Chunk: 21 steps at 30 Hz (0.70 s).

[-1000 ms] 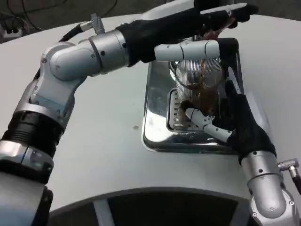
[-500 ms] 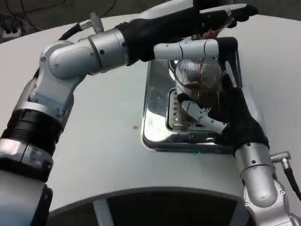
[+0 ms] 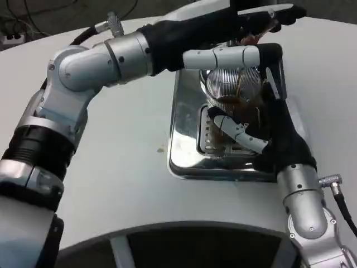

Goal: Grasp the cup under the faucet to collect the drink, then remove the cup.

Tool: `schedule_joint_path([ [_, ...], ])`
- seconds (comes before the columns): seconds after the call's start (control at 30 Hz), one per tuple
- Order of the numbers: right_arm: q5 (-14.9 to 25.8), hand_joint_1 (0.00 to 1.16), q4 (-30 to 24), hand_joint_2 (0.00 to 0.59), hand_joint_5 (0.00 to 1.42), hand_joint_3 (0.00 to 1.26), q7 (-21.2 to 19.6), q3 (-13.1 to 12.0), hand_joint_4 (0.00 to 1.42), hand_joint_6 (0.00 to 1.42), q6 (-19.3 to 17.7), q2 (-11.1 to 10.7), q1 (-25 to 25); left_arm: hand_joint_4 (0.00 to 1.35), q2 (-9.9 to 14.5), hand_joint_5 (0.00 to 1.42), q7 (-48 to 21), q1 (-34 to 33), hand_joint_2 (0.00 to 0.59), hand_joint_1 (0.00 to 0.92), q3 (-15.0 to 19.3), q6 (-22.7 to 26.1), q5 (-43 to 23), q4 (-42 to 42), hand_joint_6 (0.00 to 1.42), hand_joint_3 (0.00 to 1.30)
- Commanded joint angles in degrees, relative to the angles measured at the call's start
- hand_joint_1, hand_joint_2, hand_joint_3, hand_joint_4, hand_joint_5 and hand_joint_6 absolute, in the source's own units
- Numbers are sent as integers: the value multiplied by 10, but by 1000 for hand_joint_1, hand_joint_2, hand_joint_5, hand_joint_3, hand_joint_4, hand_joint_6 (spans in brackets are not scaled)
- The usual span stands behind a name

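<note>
cup (image 3: 233, 89) base: hidden by right robot hand (image 3: 268, 137) | faucet: cut off at top edge

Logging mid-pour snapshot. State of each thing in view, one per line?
cup: upright over the drip tray, partly filled with brown drink, not held yet
right hand: open beside the cup, not yet gripping it
left hand: reaches over the cup at the faucet; grip unclear
faucet: thin brown stream running into the cup
drip tray: flat on the table, shiny, under the cup
</note>
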Motion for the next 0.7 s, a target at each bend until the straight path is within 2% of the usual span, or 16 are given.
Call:
schedule_joint_path([
  [0.03,9,716,21,203,11,0,-3,2,0,22,-20,3,-4,0,-4,60,-18,6,98,0,-17,6,31,20,42,79],
  [0.4,8,762,51,194,62,0,-27,4,0,99,-29,10,-16,0,-6,60,-17,3,106,0,-20,1,34,32,42,83],
  [0.7,4,801,79,197,135,0,-48,12,30,169,-30,25,-28,0,-4,60,-18,3,107,0,-22,0,36,33,42,88],
])
